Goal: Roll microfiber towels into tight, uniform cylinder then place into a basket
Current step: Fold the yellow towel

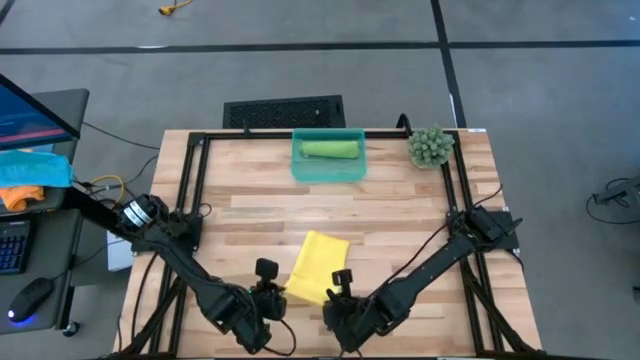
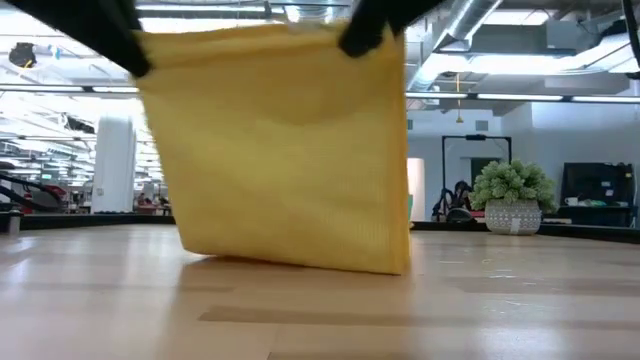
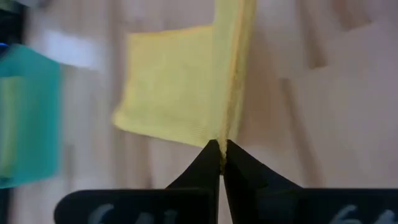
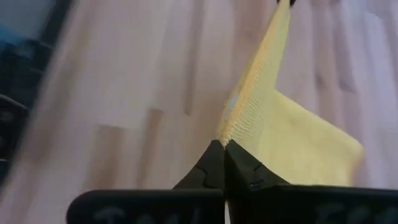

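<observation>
The left gripper (image 3: 221, 155) and right gripper (image 4: 222, 149) each pinch tight on a corner of the yellow towel (image 1: 317, 265), holding it up. The green towel (image 1: 331, 149) lies rolled in the basket (image 1: 327, 171). No writing can be read.

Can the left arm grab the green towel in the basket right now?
Probably not. The left end effector is shut on the yellow towel at the near edge, sharing it with the right end effector. The green towel lies in the basket, far across the table.
</observation>
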Robot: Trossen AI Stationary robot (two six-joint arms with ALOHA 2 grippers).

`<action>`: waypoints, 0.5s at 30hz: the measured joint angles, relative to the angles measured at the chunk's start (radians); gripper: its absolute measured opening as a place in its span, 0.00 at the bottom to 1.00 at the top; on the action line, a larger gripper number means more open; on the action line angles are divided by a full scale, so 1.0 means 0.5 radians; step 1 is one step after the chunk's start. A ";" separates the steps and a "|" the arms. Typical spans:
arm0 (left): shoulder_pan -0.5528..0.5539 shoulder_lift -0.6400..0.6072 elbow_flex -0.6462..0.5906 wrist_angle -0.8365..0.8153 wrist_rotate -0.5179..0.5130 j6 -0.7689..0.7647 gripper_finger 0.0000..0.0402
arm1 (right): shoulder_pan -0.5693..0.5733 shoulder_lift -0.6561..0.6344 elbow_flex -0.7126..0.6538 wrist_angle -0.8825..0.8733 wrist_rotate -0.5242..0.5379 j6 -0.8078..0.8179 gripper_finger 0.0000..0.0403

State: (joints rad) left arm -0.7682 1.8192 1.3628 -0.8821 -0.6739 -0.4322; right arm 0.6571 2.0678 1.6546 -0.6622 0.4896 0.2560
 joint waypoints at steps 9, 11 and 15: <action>0.327 -0.001 -0.089 -0.020 -0.072 0.150 0.00 | -0.091 -0.003 -0.007 -0.536 0.239 0.522 0.03; 0.417 -0.002 -0.118 -0.004 -0.052 0.179 0.00 | -0.121 -0.005 -0.053 -0.535 0.237 0.557 0.03; 0.567 -0.003 -0.209 0.124 0.103 0.263 0.00 | -0.176 -0.005 -0.165 -0.507 0.192 0.618 0.01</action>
State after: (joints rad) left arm -0.4845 1.8179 1.2583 -0.8202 -0.6224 -0.3005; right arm 0.5692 2.0651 1.5720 -0.9158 0.5854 0.5650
